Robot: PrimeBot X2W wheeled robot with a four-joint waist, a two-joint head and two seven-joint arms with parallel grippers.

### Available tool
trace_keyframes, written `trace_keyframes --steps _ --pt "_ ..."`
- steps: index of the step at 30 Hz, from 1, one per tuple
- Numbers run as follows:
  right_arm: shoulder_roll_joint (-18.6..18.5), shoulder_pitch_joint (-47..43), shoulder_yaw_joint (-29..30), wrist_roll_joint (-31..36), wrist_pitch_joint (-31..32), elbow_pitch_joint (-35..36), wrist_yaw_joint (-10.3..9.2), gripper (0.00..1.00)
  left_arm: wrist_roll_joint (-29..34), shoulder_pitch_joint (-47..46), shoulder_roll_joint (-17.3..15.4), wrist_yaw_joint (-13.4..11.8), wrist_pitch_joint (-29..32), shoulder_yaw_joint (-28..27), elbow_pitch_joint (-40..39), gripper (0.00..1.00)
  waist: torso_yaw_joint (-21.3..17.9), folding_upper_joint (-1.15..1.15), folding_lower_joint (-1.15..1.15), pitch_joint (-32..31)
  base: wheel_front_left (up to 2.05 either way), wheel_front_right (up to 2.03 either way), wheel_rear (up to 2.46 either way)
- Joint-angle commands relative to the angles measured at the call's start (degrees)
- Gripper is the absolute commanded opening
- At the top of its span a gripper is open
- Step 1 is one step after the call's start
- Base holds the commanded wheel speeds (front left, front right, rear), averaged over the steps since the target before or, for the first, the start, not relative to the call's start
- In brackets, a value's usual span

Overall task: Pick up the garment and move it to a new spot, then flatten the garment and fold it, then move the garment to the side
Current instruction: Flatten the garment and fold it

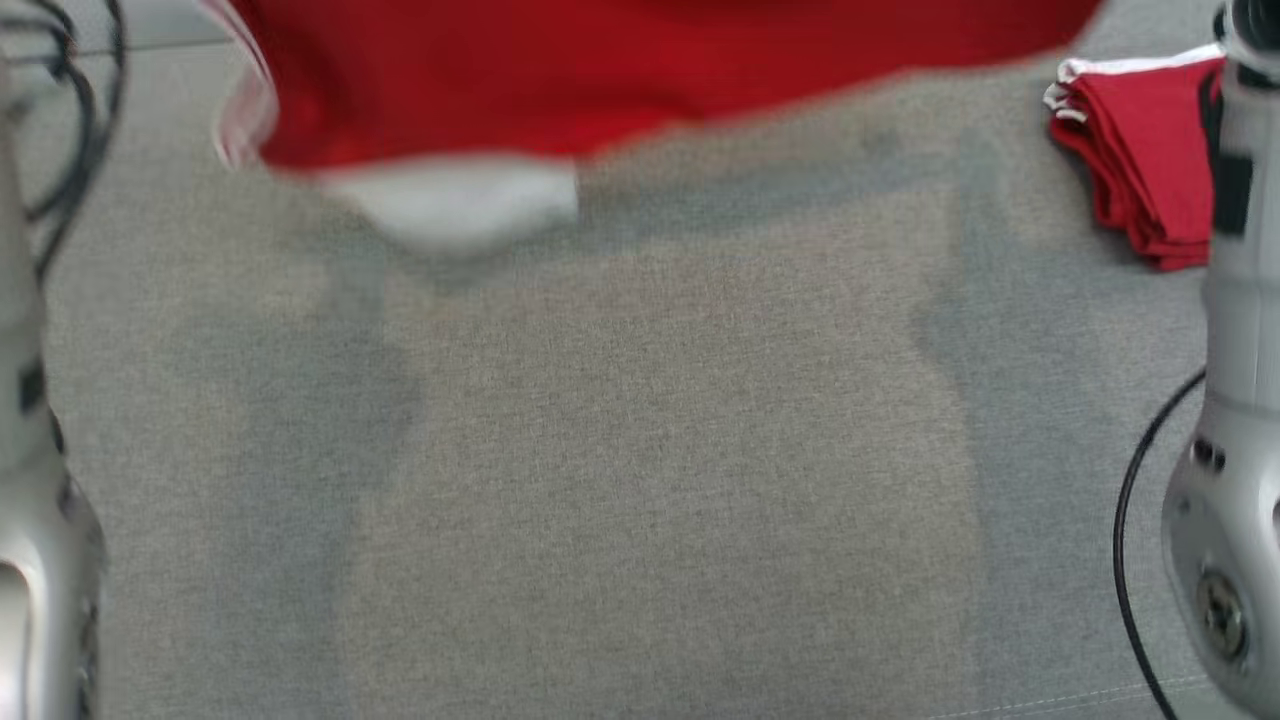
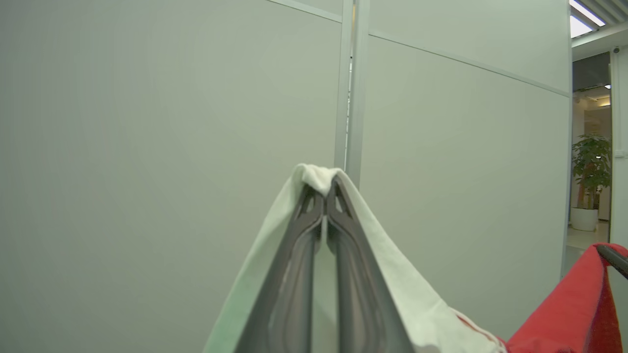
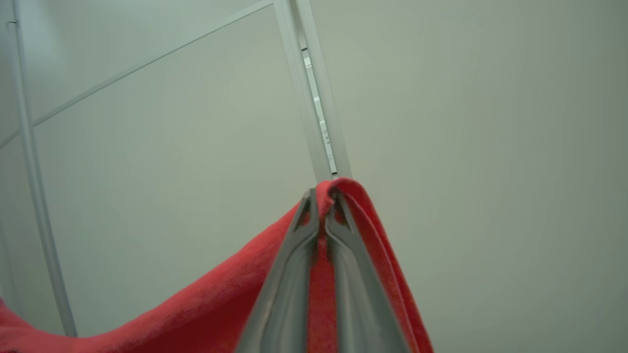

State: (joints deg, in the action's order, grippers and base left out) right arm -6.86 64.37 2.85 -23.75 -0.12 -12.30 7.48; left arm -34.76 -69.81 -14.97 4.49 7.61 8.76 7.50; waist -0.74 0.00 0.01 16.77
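Fabric of the garment (image 1: 600, 70), red with a white band at its lower left edge, hangs blurred above the far part of the grey table (image 1: 650, 450) and throws a soft shadow on the cloth surface beneath it. The left gripper (image 2: 324, 189) is closed tight on a white fold of the garment, which bunches over its tips and drapes down both sides of its dark fingers, turning red toward the lower right of the left wrist view. The right gripper (image 3: 321, 196) is likewise clamped on a red edge of the garment, the cloth wrapped over its tips and sagging away to the lower left of the right wrist view. Both grippers are raised well above the table and face a pale wall panel (image 2: 147, 147) with a metal seam. On the table's far right corner lies a folded stack (image 1: 1140, 150) of red cloth with white edging, apart from the hanging garment. The left forearm (image 1: 40, 560) rises along the table's left side and the right forearm (image 1: 1235, 400) along its right side, with a black cable (image 1: 1130, 530) looping beside the latter.
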Motion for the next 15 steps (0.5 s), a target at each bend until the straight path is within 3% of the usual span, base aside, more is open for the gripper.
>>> trace_keyframes --steps 1,6,15 --pt "-0.42 4.1 -0.78 3.07 -2.33 -4.18 0.01 0.0 2.11 -3.81 -0.38 0.62 -2.35 0.41 3.47 0.0 0.36 0.0 -0.01 2.78 0.0 0.0 0.0" --pt "1.04 10.58 -3.44 7.1 -7.7 -18.07 0.01 0.0 2.4 -8.18 0.49 1.77 -7.97 1.68 12.6 0.0 1.49 0.0 -0.01 6.0 0.0 0.0 0.0" --pt "0.53 2.83 -6.49 3.26 -14.08 -33.99 0.0 0.0 -6.2 6.69 4.21 2.89 -17.68 0.26 16.99 0.0 4.27 0.0 -0.01 11.37 0.0 0.0 0.0"
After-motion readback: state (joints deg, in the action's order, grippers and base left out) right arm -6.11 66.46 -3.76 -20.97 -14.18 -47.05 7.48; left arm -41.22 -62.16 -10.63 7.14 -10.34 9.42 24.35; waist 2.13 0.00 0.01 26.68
